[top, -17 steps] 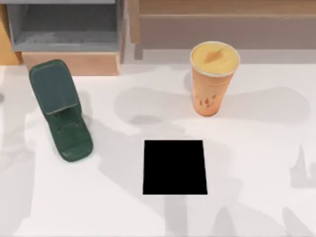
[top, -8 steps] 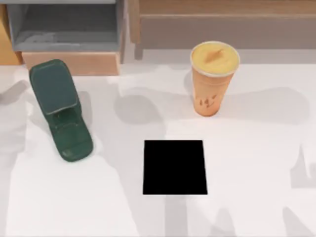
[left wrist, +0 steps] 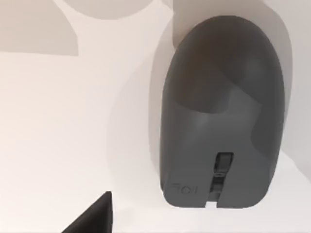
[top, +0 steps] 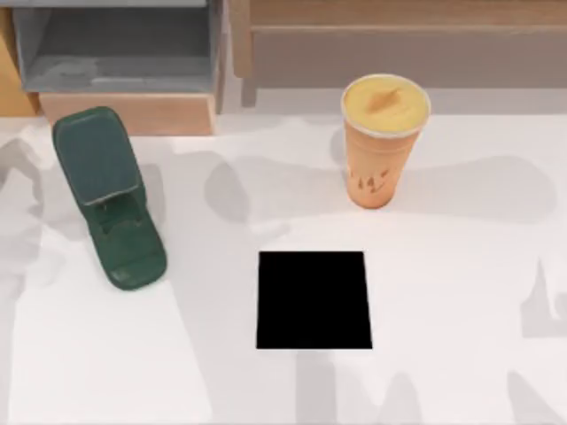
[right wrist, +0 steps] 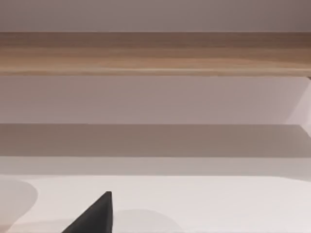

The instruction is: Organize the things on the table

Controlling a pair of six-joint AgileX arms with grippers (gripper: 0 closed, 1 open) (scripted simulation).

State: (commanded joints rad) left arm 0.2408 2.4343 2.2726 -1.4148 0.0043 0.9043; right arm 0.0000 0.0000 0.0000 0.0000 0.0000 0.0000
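A small grey computer mouse (left wrist: 221, 121) lies flat on the white table (left wrist: 58, 136) in the left wrist view, close under the camera. One dark fingertip (left wrist: 95, 216) of my left gripper shows at the picture's edge, apart from the mouse. A tall orange paper cup with a yellow top (top: 384, 142) stands upright at the back, right of centre. In the right wrist view one dark fingertip (right wrist: 95, 216) of my right gripper hangs above the white table (right wrist: 204, 204), facing the shelf.
A black square mat (top: 314, 299) lies flat at the middle front. A dark green phone stand (top: 108, 195) sits at the left. A wooden and grey shelf unit (top: 124, 62) runs along the back edge, with its wooden board (right wrist: 155, 53) ahead of my right gripper.
The arm shadows on the left part of the table have slid further left. The cup, mat and stand have not moved.
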